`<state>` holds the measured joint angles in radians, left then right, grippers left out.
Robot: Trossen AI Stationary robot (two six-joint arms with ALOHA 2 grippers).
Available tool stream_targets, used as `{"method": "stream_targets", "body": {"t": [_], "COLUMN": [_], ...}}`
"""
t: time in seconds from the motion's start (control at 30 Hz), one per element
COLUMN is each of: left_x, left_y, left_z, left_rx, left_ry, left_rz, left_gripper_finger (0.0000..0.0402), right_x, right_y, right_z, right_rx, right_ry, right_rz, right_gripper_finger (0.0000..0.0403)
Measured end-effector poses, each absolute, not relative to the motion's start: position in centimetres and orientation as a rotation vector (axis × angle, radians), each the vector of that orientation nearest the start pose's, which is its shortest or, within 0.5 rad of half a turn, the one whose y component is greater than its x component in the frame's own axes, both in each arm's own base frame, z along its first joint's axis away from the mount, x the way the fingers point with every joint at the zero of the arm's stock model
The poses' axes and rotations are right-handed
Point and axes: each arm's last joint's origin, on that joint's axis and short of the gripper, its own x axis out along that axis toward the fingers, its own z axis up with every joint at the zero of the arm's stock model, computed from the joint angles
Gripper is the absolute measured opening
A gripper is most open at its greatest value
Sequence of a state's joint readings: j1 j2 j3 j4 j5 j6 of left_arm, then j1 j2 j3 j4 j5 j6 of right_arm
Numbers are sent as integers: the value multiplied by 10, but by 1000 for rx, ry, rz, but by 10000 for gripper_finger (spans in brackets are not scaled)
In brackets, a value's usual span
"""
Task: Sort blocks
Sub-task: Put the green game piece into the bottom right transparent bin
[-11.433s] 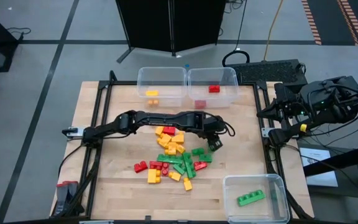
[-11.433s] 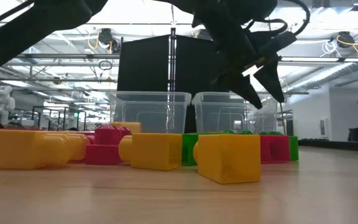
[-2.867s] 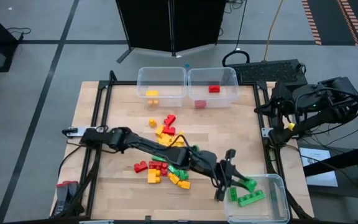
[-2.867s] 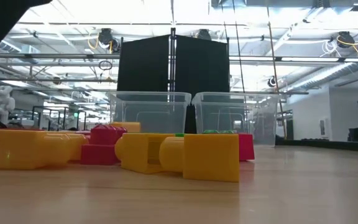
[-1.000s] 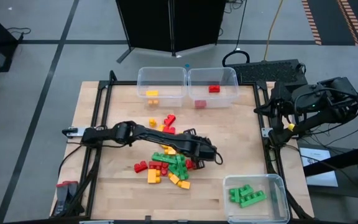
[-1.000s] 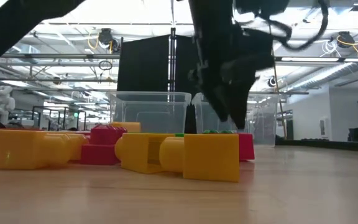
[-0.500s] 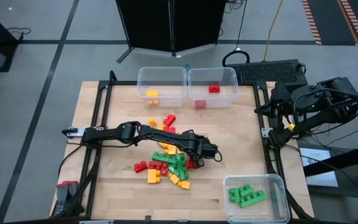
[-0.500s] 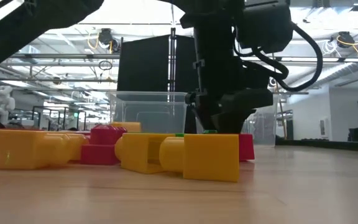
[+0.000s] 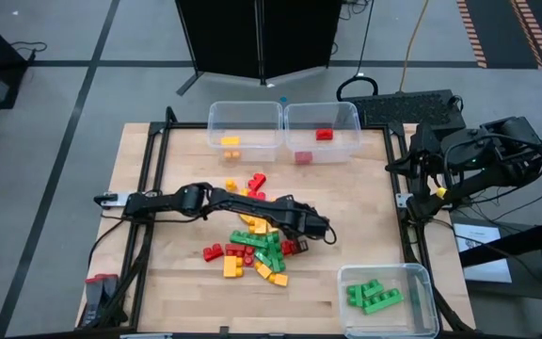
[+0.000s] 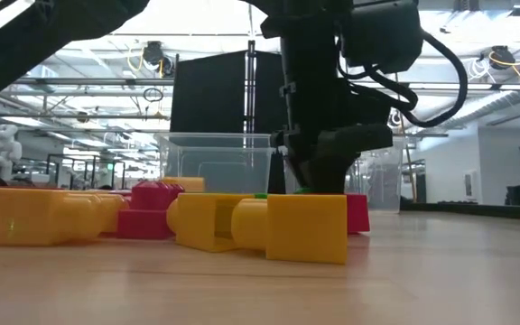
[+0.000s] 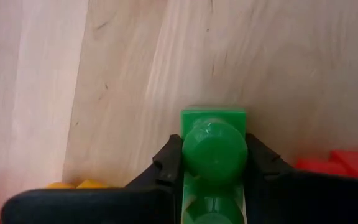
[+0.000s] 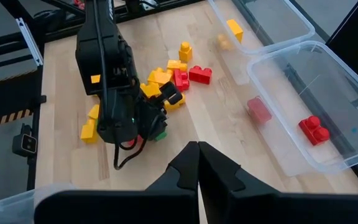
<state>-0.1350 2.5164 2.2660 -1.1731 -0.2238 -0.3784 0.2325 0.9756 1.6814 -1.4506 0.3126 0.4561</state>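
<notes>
Red, yellow and green blocks (image 9: 252,247) lie in a loose pile at the table's middle. My left gripper (image 9: 295,239) points steeply down at the pile's right edge and is shut on a green block (image 11: 214,151), whose round studs face up. In the low view this gripper (image 10: 321,181) stands behind a yellow block (image 10: 305,227). My right gripper (image 12: 197,157) is shut on nothing and held high beyond the table's right edge, where its arm (image 9: 469,165) waits. My left gripper pinches the green block by its two opposite sides (image 11: 183,163), one finger (image 11: 166,165) on each side. The fingers come from above, pointing down, and lie across the block. The block sits studs up, low at the pile's level; the yellow block hides its underside.
Two clear bins stand at the far edge: the left one (image 9: 245,115) holds a yellow block, the right one (image 9: 346,127) red blocks. A third clear bin (image 9: 422,282) at the near right corner holds green blocks. Bare wood lies right of the pile.
My left gripper has come down onto the right edge of the pile, and in the low view its fingers have drawn together about the green block. The pile itself has shifted.
</notes>
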Motion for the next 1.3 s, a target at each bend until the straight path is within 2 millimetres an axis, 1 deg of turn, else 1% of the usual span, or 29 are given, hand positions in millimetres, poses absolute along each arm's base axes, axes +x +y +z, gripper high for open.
{"method": "stream_targets", "body": {"t": [0.03,0.1,0.2,0.3,0.4,0.47,0.53,0.63,0.7,0.8,0.93,1.03,1.2,1.3], "left_x": [495,493,487,483,479,475,476,479,479,482,495,508,528,536], "left_y": [-60,-59,-58,-58,-62,-71,-83,-105,-120,-142,-166,-179,-190,-195], "left_z": [166,185,224,262,310,342,366,386,395,398,379,358,312,289], "left_rx": [-65,-79,-101,-135,-175,-167,-144,-93,-58,-14,59,55,63,67], "left_ry": [1352,1308,1211,1066,835,660,491,295,197,72,-9,-54,-20,0], "left_rz": [333,329,323,304,270,225,166,76,22,-32,-108,-180,-236,-246], "left_gripper_finger": [71,71,71,71,71,71,71,71,71,71,71,71,71,71], "right_x": [89,89,89,89,89,89,89,90,90,90,90,90,90,90], "right_y": [12,12,12,12,11,10,10,11,11,10,11,11,11,11], "right_z": [462,462,462,462,462,463,463,463,463,463,463,463,463,463], "right_rx": [236,235,236,233,224,220,220,222,225,231,231,239,250,258], "right_ry": [682,682,682,679,668,660,657,654,654,653,653,652,650,649], "right_rz": [-237,-237,-237,-243,-270,-286,-287,-287,-288,-291,-290,-293,-297,-300], "right_gripper_finger": [2,2,2,2,2,2,2,2,2,2,2,2,2,2]}}
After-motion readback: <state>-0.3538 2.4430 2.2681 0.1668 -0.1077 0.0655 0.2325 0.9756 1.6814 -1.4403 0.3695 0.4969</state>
